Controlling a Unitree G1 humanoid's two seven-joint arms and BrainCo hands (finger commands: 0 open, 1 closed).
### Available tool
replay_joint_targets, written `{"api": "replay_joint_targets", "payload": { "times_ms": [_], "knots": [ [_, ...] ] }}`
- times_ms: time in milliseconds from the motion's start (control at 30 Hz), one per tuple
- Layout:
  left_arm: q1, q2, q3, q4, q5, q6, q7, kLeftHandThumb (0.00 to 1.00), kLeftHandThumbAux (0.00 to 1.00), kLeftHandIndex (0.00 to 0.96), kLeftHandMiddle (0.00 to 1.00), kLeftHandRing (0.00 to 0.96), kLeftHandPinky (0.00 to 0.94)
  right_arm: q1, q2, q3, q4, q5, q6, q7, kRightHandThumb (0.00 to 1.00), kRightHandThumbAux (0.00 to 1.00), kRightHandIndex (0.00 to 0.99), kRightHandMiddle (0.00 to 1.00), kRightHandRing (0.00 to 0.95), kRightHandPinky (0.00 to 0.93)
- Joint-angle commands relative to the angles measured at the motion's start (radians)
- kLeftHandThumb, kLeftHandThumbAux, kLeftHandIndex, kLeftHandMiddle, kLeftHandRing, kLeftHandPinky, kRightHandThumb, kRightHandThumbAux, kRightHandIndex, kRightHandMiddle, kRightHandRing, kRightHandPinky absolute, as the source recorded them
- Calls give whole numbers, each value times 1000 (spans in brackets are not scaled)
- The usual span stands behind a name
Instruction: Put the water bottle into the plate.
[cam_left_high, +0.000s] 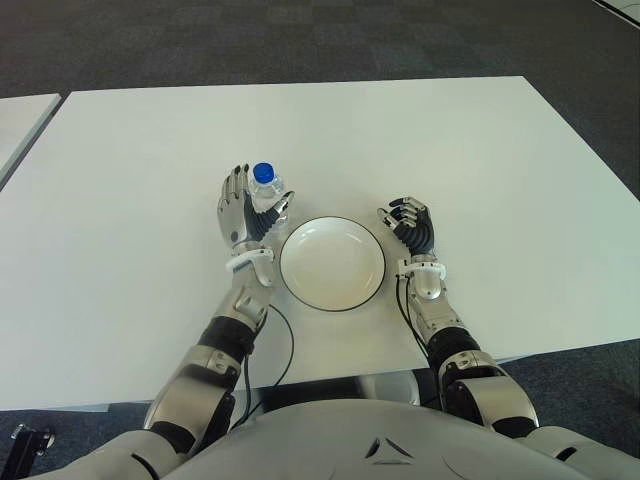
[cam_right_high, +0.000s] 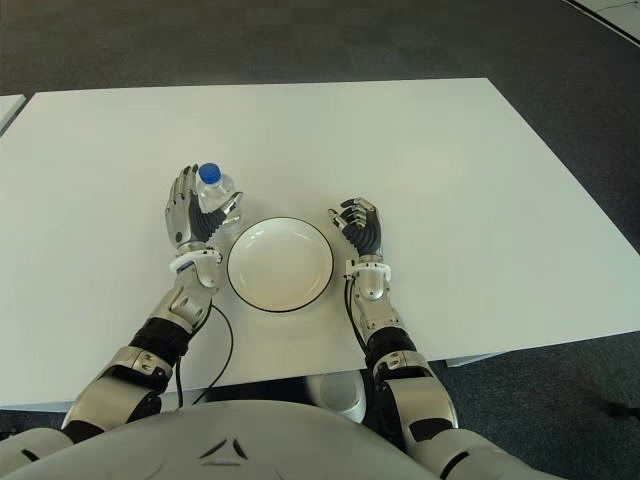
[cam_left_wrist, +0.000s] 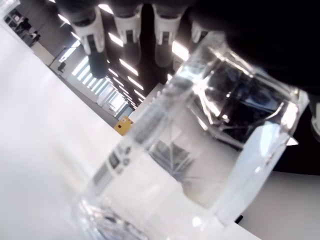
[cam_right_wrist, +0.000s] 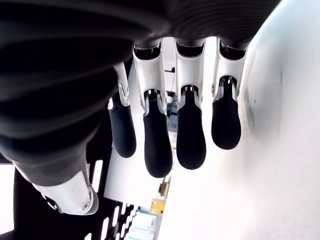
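Note:
A clear water bottle (cam_left_high: 266, 190) with a blue cap stands upright on the white table (cam_left_high: 130, 180), just left of the plate's far rim. My left hand (cam_left_high: 243, 212) is against it: the palm and straight fingers (cam_left_high: 233, 186) are on the bottle's left, and the thumb (cam_left_high: 281, 208) reaches round its near right side. In the left wrist view the bottle (cam_left_wrist: 200, 145) fills the picture, with the fingers stretched past it and not wrapped around. The round white plate (cam_left_high: 332, 263) lies bare between both hands. My right hand (cam_left_high: 410, 224) shows just right of the plate, loosely curled and holding nothing.
The table's near edge runs close below my forearms. A second white table's corner (cam_left_high: 20, 115) shows at the far left, across a gap. Dark carpet (cam_left_high: 300, 40) lies beyond the far edge. A black cable (cam_left_high: 288, 345) loops by my left forearm.

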Motion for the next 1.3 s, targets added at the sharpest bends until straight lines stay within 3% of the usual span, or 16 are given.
{"api": "replay_joint_targets", "payload": {
  "times_ms": [33, 167, 333, 367, 467, 500, 767, 1300],
  "knots": [
    [-13, 11, -10, 23, 5, 21, -9, 786, 365, 112, 134, 142, 255, 18, 6, -6, 11, 4, 21, 1, 706, 728, 433, 618, 631, 636],
    [-17, 14, -11, 24, -4, 25, -24, 796, 371, 153, 180, 190, 313, 18, 6, -6, 13, 3, 20, 1, 706, 728, 433, 618, 630, 638],
    [-26, 24, -12, 17, -3, 40, -47, 811, 382, 319, 297, 303, 402, 16, 4, -6, 15, 3, 20, 6, 707, 728, 433, 619, 633, 643],
    [-27, 26, -14, 14, -1, 45, -49, 785, 490, 361, 367, 370, 451, 16, 4, -6, 15, 3, 20, 6, 707, 728, 433, 620, 633, 642],
    [-31, 34, -21, 11, 7, 58, -61, 755, 618, 413, 486, 492, 537, 16, 4, -6, 17, 3, 16, 6, 707, 728, 433, 621, 634, 642],
    [-32, 37, -22, 10, 8, 61, -65, 791, 630, 426, 487, 544, 574, 16, 4, -6, 17, 2, 15, 6, 707, 728, 433, 622, 635, 645],
    [-59, 72, -39, 50, -7, 28, -105, 853, 657, 417, 531, 753, 770, 17, 6, -7, 19, 4, 3, 5, 707, 728, 433, 623, 636, 647],
    [-55, 80, -8, 64, -96, -55, -137, 851, 669, 394, 535, 849, 838, 19, 5, -5, 15, -3, 3, -2, 707, 728, 433, 625, 637, 651]
  ]
}}
